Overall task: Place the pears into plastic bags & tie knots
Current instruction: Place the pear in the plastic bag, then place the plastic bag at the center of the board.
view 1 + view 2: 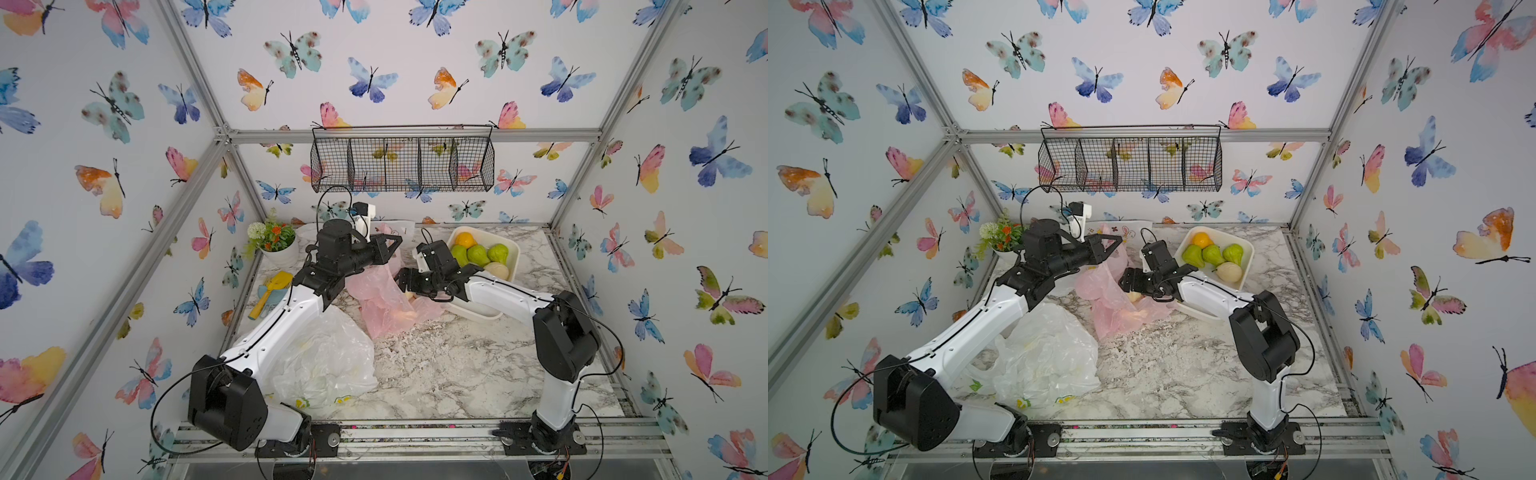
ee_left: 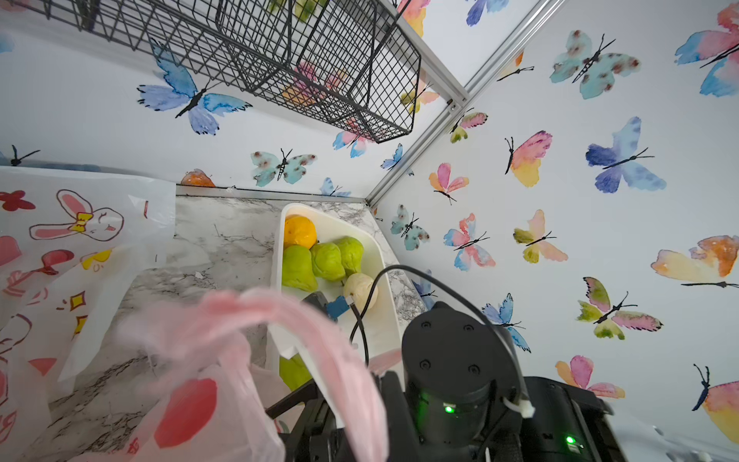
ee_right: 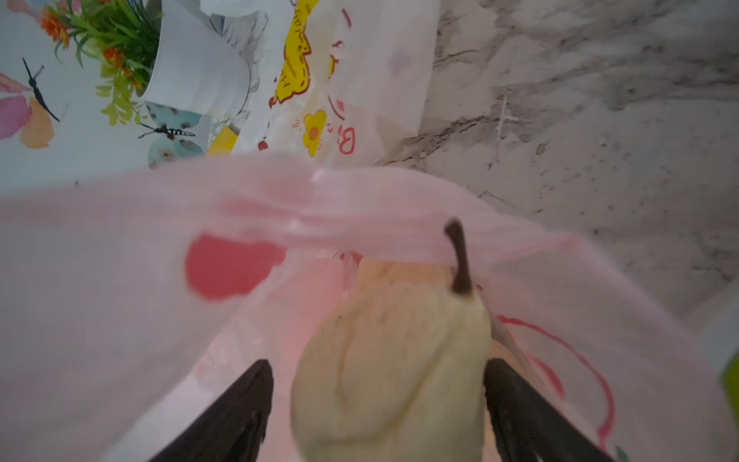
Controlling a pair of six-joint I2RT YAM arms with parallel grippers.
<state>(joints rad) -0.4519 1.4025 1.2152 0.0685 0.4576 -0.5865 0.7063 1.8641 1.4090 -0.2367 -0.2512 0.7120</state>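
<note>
In both top views the pink bag (image 1: 380, 299) lies mid-table, a little toward twelve o'clock. Its mouth is lifted by the left gripper (image 1: 395, 243), which reaches in from nine o'clock. The right gripper (image 1: 405, 282) meets that mouth from three o'clock, with a cream pear (image 1: 1133, 296) just showing beneath it. At two o'clock the white tray (image 1: 514, 249) holds four green pears (image 1: 478, 254), a second cream pear (image 1: 497, 270) and an orange (image 1: 464, 240). The lemon-print bag (image 1: 328, 361) sprawls at eight o'clock, unknotted as far as I can see.

From the left wrist the jaws are hidden, but a pink handle strip (image 2: 280, 308) arches down into them. I take it they are pinched closed on it. The doodle bag (image 2: 80, 224) lies flat beyond, looking empty.

From the right wrist, the cream pear (image 3: 396, 360) sits at the pink bag's rim. The right gripper's fingers stand spread either side, one clear of the skin, so the pear lies between them rather than clamped.

I'd call it early: one pear going in, five waiting, no knots.
</note>
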